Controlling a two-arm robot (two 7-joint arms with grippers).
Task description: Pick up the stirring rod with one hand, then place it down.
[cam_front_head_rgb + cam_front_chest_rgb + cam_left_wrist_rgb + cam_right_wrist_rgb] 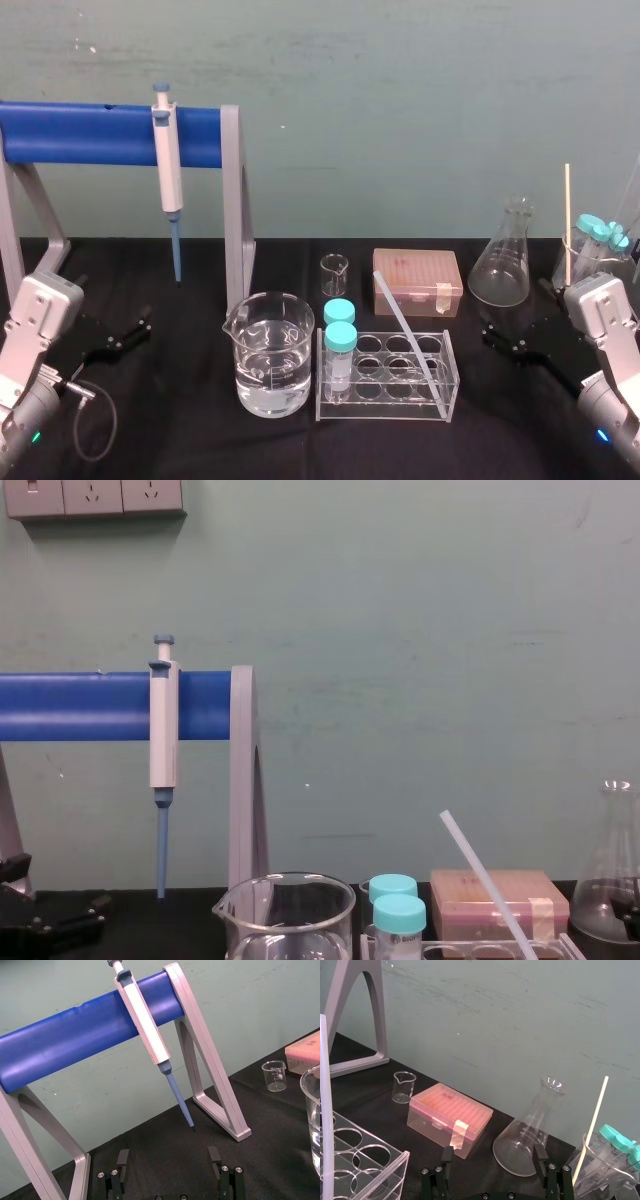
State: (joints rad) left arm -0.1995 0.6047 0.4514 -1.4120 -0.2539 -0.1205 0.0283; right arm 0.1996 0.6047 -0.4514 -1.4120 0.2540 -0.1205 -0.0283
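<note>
The stirring rod [405,322] is a translucent-white stick leaning tilted in the clear tube rack [440,398] at the table's middle; its top end points back and left. It rises slanted beside the rack in the chest view [487,880] and stands at the picture's edge in the right wrist view [325,1110]. My right gripper [512,338] rests open low over the table right of the rack, in front of the flask [502,258], with nothing between its fingers [540,1152]. My left gripper [115,338] is parked open at the far left, its fingers [122,1156] empty.
A beaker of water [268,355] and two teal-capped tubes [339,340] stand left of the rod. Behind are a small beaker [334,273] and a pink tip box [417,281]. A pipette [168,170] hangs from the blue-barred stand [100,132]. A beaker with capped tubes and a thin stick [567,225] sits far right.
</note>
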